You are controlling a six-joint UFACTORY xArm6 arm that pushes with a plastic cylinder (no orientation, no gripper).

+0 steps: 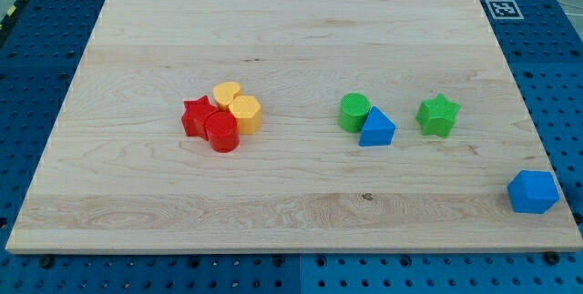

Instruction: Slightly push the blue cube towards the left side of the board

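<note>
The blue cube (533, 192) sits near the board's bottom right corner, close to the right edge. A blue triangular block (376, 128) lies right of centre, touching a green cylinder (354, 111) at its upper left. A green star block (438, 116) stands to their right, apart from them. My tip and the rod do not show in this view.
A tight cluster sits left of centre: a red star (196, 116), a red cylinder (221, 133) and two yellow blocks (228, 93) (246, 112). The wooden board (291, 30) lies on a blue perforated table. A marker tag (504, 8) sits past the top right corner.
</note>
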